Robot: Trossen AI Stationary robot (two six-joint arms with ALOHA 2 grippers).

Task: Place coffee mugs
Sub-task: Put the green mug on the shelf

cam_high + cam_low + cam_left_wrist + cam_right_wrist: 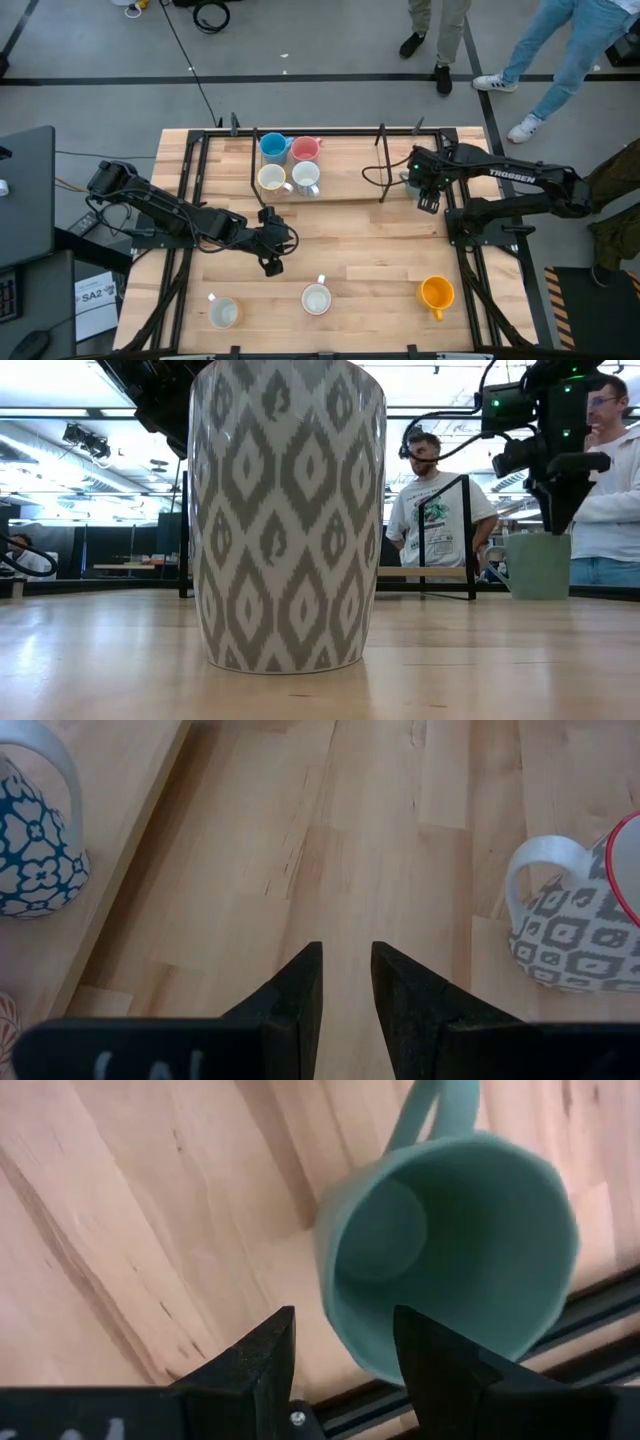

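A plain green mug (450,1250), handle pointing away, stands on the far right tabletop (350,240) under the right gripper (340,1345), jaws open; left gripper (345,985) jaws slightly parted, empty.

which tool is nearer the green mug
Right. The right tool hangs open just over the green mug, beside its rim at the table's back right. The left tool is mid-table, far off, holding nothing.
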